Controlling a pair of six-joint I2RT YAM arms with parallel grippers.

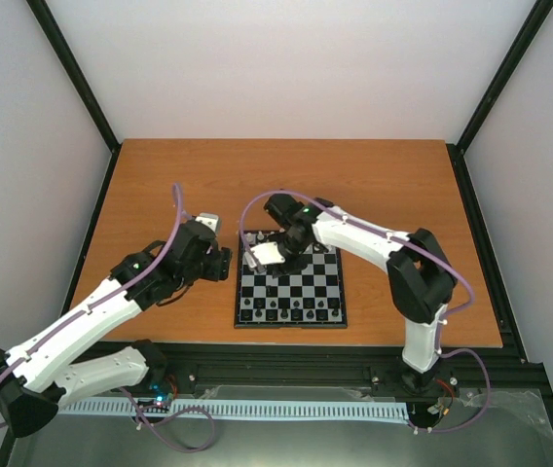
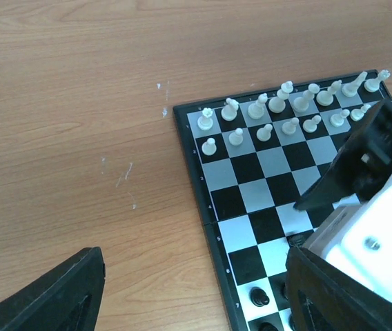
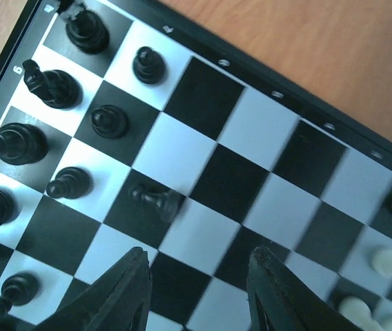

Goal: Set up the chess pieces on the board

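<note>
The board [image 1: 301, 288] lies on the counter [image 1: 160, 175] in the top view, just right of the left claw [image 1: 220, 263] and beneath the right claw [image 1: 291, 255]. Black chess pieces [image 1: 291, 311] line the board edge nearest the arm bases.

In the left wrist view, the left claw [image 2: 189, 303] gapes wide over bare counter [image 2: 79, 103], gripping nothing. The board [image 2: 258, 193] sits ahead to its right, with white chess pieces [image 2: 286, 110] in two rows along the far edge and black pawns [image 2: 259, 296] close by its right side.

In the right wrist view, the right claw [image 3: 199, 296] stands parted and empty above the board [image 3: 230, 172]. A black pawn [image 3: 156, 200] stands just ahead of it, not touching. More black pieces [image 3: 44, 83] lie ahead to its left, and white chess pieces [image 3: 389, 265] far to its right.
</note>
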